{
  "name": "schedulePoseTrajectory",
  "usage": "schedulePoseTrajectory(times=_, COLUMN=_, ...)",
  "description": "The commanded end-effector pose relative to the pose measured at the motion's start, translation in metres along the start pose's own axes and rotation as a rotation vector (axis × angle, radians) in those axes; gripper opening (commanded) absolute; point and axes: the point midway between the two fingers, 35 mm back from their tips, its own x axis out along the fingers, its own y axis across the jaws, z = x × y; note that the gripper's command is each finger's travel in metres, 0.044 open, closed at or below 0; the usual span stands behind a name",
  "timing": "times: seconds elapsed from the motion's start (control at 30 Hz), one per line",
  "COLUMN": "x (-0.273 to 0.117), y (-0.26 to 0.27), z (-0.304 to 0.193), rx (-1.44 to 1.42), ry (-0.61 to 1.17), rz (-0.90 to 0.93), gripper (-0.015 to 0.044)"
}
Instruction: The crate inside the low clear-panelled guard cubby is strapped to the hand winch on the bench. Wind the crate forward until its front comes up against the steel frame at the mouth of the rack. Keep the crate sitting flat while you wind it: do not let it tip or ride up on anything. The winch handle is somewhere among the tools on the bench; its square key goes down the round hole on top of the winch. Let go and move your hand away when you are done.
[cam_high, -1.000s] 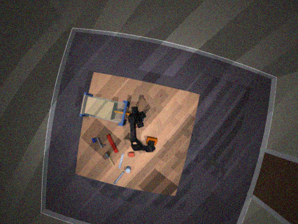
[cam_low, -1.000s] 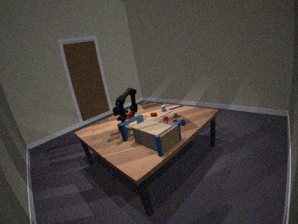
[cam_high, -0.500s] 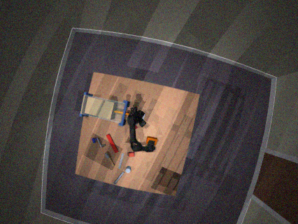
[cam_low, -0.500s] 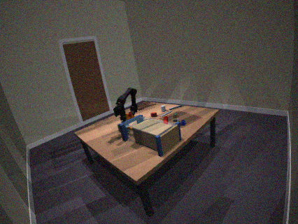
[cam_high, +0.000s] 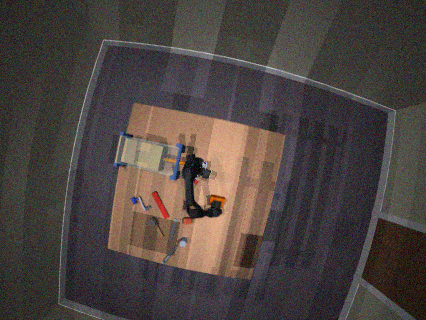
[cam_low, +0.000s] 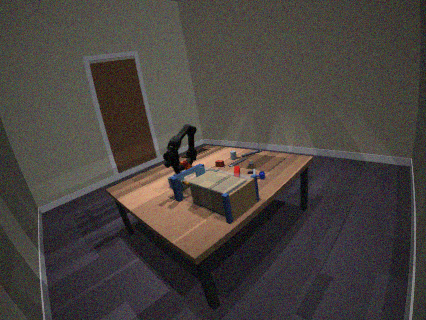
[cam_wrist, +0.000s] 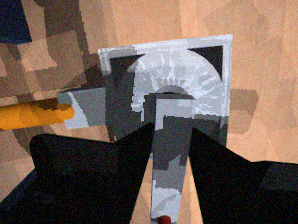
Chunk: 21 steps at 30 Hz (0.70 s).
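The tan crate (cam_high: 142, 153) (cam_low: 207, 197) sits inside the clear-panelled cubby, with a gap between its front and the blue frame (cam_high: 180, 148) (cam_low: 178, 187) at the mouth. An orange strap (cam_high: 171, 160) (cam_wrist: 35, 115) runs from it to the winch (cam_wrist: 202, 92). The winch handle (cam_wrist: 172, 145) stands over the winch's centre; its flat grey arm points to the bottom of the wrist view, where a red knob shows. My gripper (cam_wrist: 170, 130) is shut on this arm near its hub end. The key and hole are hidden. The crate looks flat.
An orange block (cam_high: 217, 201) stands beside my arm. A red block (cam_high: 187, 220), a long red bar (cam_high: 160, 205), a blue-ended tool (cam_high: 134, 200), a dark tool (cam_high: 157, 226) and a round-headed grey tool (cam_high: 183, 242) lie on the bench away from the winch.
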Motion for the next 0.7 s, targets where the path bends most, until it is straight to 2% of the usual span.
schedulePoseTrajectory(times=0.0, x=0.0042, y=-0.0018, z=0.0012, rx=-0.103, ry=-0.014, rz=-0.007, gripper=0.0)
schedulePoseTrajectory(times=0.2, x=0.0047, y=-0.0024, z=0.0007, rx=-0.211, ry=-0.028, rz=-0.002, gripper=0.0)
schedulePoseTrajectory(times=0.67, x=0.0054, y=-0.0018, z=0.0006, rx=-0.171, ry=-0.022, rz=-0.003, gripper=0.0)
